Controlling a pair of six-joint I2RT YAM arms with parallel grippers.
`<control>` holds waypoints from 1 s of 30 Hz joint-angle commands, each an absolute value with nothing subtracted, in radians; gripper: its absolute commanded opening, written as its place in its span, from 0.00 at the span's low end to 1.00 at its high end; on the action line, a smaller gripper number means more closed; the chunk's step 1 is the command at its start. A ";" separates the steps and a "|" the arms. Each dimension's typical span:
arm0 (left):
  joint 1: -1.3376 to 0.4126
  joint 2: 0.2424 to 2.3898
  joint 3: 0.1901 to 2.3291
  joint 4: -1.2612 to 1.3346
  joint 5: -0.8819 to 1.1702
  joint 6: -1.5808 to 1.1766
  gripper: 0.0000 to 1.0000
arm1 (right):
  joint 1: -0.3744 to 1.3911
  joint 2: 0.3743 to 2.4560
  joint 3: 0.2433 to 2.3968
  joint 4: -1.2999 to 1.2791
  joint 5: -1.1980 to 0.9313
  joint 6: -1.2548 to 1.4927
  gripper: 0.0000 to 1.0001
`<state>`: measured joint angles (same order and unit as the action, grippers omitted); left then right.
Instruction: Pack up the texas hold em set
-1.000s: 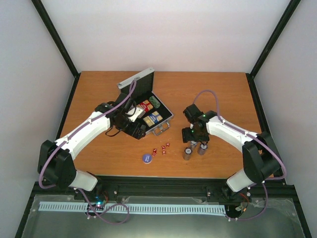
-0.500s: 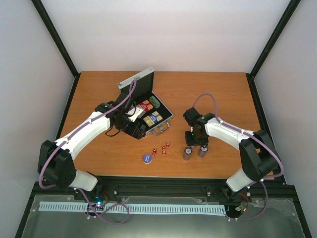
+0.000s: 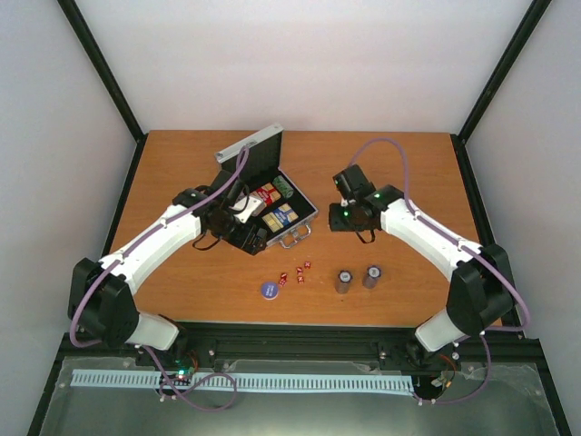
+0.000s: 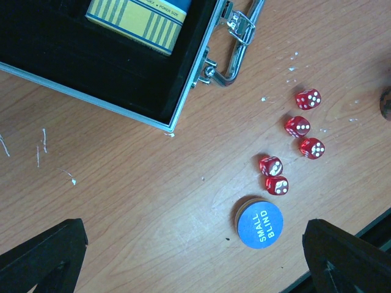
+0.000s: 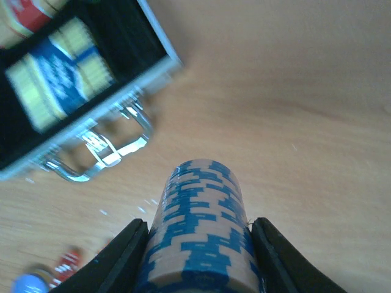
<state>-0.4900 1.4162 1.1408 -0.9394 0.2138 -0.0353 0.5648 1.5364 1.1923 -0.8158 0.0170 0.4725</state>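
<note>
Chip stack (image 5: 201,201): ridged cylinder, blue-and-tan striped, pinched in right gripper (image 5: 200,247); striping shows only from wrist. Left gripper (image 4: 195,259) spread wide to the left of glossy red dice (image 4: 297,126).

A brown wooden table (image 3: 408,173) sits inside white walls (image 3: 300,64) framed by black posts (image 3: 102,68).

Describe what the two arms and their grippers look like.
The left arm and right arm have white link shells with black joints and bases. A purple cable loops along each. The fingers are plain black and wedge-shaped.
</note>
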 commanded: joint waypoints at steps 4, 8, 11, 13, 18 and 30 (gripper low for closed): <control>-0.483 1.385 1.153 -0.941 0.219 -0.057 1.00 | 0.572 1.583 1.250 -0.407 -0.109 0.577 0.03; -0.484 1.382 1.159 -0.949 0.219 -0.063 1.00 | 0.572 1.707 1.291 -0.220 -0.167 0.612 0.03; -0.483 1.379 1.166 -0.950 0.218 -0.067 1.00 | 0.572 1.776 1.304 -0.112 -0.157 0.623 0.03; -0.483 1.378 1.171 -0.950 0.220 -0.070 1.00 | 0.572 1.810 1.306 -0.052 -0.133 0.629 0.03; -0.483 1.382 1.177 -0.949 0.229 -0.070 1.00 | 0.572 1.896 1.330 0.020 -0.088 0.623 0.03; -0.483 1.401 1.165 -0.951 0.238 -0.060 1.00 | 0.572 2.023 1.367 0.089 -0.041 0.598 0.03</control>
<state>-0.4900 1.4044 1.1416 -0.9413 0.2199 -0.0563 0.5655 1.9987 1.3079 -0.0204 -0.0750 0.6132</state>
